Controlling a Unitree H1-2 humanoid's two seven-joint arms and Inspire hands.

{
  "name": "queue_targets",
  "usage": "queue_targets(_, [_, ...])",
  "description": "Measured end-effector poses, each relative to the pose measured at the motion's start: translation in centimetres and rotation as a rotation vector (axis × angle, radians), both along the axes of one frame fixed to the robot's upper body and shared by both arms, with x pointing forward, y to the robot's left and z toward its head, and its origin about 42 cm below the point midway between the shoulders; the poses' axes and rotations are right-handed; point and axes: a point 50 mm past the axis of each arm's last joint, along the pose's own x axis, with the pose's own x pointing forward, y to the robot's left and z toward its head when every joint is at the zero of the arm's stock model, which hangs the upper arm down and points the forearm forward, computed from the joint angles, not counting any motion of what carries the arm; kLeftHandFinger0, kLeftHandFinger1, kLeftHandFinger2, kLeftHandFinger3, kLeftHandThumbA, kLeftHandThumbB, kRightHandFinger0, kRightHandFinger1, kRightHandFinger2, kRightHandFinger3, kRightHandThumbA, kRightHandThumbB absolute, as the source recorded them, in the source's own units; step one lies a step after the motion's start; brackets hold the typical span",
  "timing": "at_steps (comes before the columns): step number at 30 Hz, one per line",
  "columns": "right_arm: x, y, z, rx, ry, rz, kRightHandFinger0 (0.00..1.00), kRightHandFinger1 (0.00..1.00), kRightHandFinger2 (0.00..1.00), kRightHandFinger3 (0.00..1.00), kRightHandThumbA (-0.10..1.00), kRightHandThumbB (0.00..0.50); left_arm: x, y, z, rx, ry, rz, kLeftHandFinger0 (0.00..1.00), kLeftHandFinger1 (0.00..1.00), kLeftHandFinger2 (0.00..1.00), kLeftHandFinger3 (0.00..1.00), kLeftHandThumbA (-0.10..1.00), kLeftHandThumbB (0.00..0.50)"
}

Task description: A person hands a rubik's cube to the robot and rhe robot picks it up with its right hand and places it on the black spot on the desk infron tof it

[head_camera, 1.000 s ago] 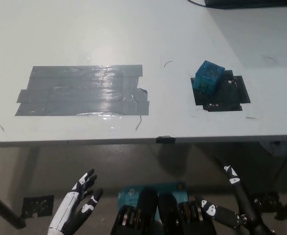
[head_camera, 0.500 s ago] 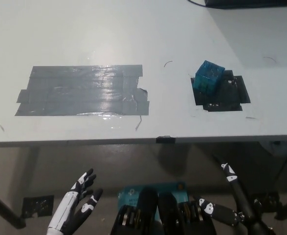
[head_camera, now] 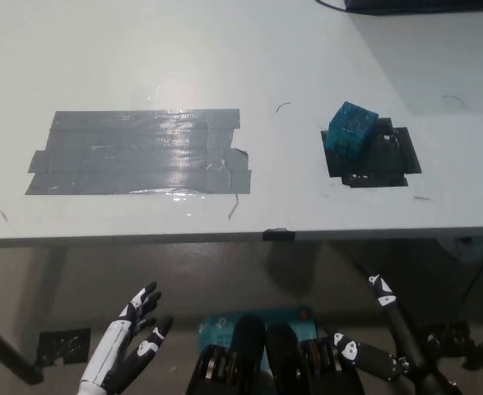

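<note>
While both hands hang open and empty, the seemingly blue-faced rubik's cube (head_camera: 351,131) sits on the black spot (head_camera: 383,160).

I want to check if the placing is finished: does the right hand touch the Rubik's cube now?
Apart. The head view shows the right hand open below the desk edge, while the Rubik's cube sits on the black spot on the desk.

Head camera looks steeply down onto desk (head_camera: 225,49).
</note>
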Motion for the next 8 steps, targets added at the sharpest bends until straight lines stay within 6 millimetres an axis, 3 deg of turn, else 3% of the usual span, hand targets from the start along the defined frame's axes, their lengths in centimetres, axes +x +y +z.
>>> queue_targets(8, [0.10, -0.02, 0.07, -0.015, -0.005, 0.005, 1.00, 1.00, 1.00, 1.00, 0.69, 0.158, 0.01, 0.01, 0.01, 0.000, -0.001, 0.001, 0.95, 1.00, 1.00, 1.00, 0.78, 0.126])
